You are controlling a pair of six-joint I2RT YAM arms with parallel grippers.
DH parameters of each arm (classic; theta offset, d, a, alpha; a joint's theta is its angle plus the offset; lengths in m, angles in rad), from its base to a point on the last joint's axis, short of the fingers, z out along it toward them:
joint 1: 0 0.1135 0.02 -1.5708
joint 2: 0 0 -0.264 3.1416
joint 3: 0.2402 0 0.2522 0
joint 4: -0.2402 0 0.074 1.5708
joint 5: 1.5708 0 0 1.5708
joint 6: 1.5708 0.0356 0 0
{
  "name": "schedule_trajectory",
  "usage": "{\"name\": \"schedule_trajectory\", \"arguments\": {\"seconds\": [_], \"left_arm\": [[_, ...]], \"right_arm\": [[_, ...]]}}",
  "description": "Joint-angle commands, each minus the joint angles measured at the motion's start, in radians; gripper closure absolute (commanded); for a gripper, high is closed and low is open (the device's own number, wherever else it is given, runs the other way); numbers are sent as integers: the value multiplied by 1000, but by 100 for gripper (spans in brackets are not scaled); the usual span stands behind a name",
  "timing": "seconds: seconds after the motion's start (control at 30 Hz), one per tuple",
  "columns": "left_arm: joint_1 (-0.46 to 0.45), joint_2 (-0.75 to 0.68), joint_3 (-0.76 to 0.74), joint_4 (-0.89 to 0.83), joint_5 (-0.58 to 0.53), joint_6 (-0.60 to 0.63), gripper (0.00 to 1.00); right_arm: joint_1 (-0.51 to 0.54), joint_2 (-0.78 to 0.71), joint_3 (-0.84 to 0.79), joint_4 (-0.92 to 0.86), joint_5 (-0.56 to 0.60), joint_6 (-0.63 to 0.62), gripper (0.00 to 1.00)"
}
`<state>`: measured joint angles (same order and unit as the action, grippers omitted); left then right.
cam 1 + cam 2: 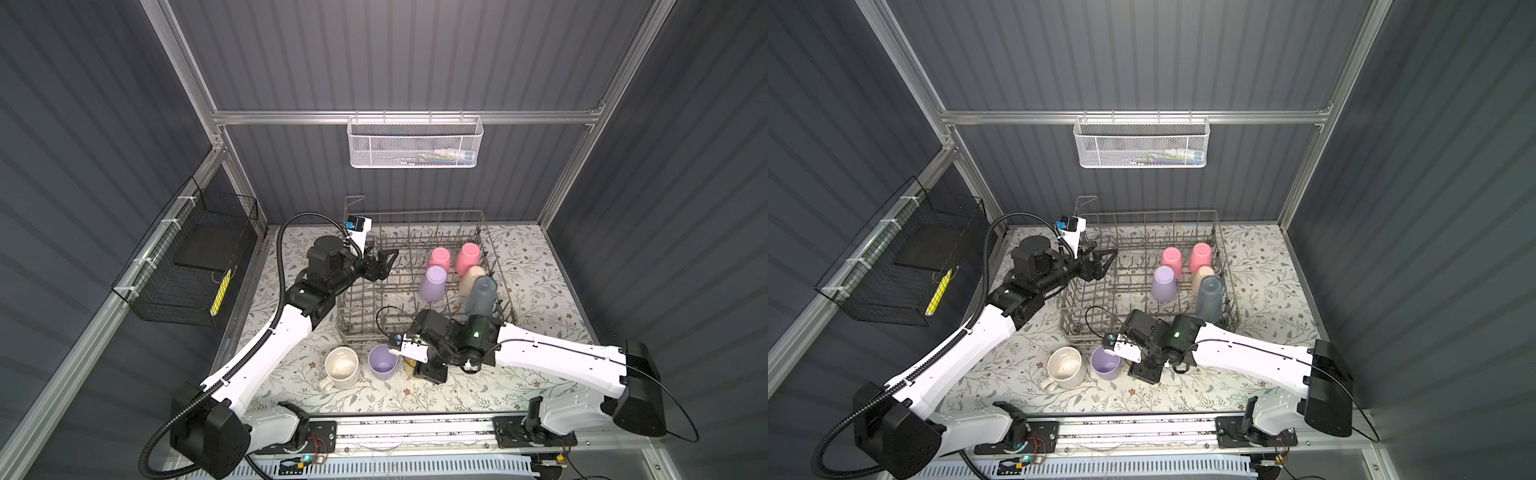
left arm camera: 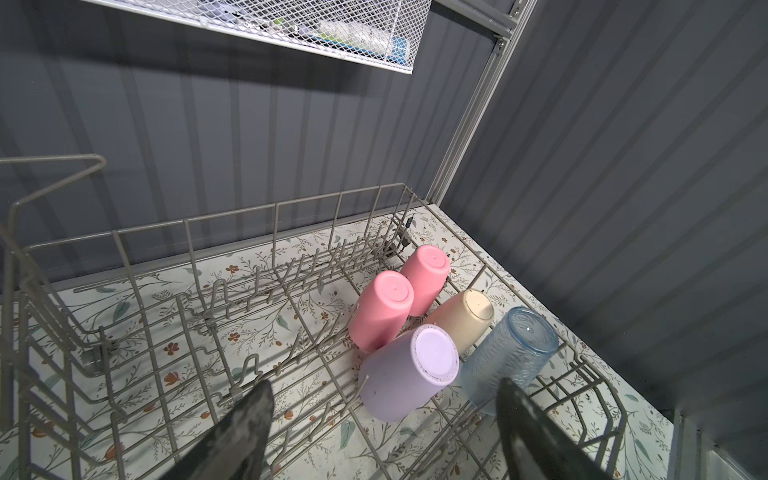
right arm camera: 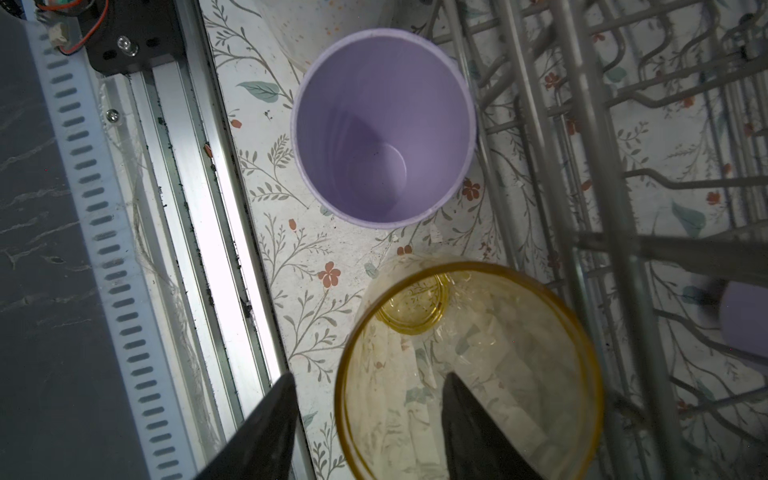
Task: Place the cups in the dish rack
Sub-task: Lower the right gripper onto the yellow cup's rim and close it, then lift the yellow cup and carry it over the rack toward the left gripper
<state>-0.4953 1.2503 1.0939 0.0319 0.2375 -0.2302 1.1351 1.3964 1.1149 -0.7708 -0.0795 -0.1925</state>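
Right fingers point(image 3: 259, 432) astride yellow tumbler point(image 3: 498, 353) rim

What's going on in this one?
The robot is loading cups into the dish rack. Five sit upside down in it: two pink cups, a lilac cup, a beige cup and a blue tumbler. The right hand, open, straddles the rim of the yellow tumbler on the table. The speckled mug and second lilac cup wait beside it. The left hand hovers open over the rack.

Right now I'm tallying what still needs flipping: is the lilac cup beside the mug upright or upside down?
Upright: the lilac cup stands mouth up, its empty inside showing.
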Motion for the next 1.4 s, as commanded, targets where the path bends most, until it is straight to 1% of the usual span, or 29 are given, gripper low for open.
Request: {"name": "schedule_trajectory", "arguments": {"seconds": [0.0,0.27,0.5,0.77,0.83,1.17,1.37], "left_arm": [[12,-4,-6,30,24,-14,17],[22,2,-14,45,41,-20,17],[26,0,-20,46,46,-24,17],[29,-9,-24,40,50,-26,17],[29,-12,-26,37,50,-26,17],[31,-13,-28,32,51,-20,17],[31,-2,-24,39,66,-24,17]], "right_arm": [[4,21,34,-40,-35,-11,45],[2,63,41,-67,-57,-7,52],[2,84,45,-69,-52,-4,61],[3,83,48,-82,-31,7,77],[3,79,52,-91,-24,6,82],[-1,12,52,-92,-61,10,99],[-11,-25,81,-118,-96,12,100]]}}
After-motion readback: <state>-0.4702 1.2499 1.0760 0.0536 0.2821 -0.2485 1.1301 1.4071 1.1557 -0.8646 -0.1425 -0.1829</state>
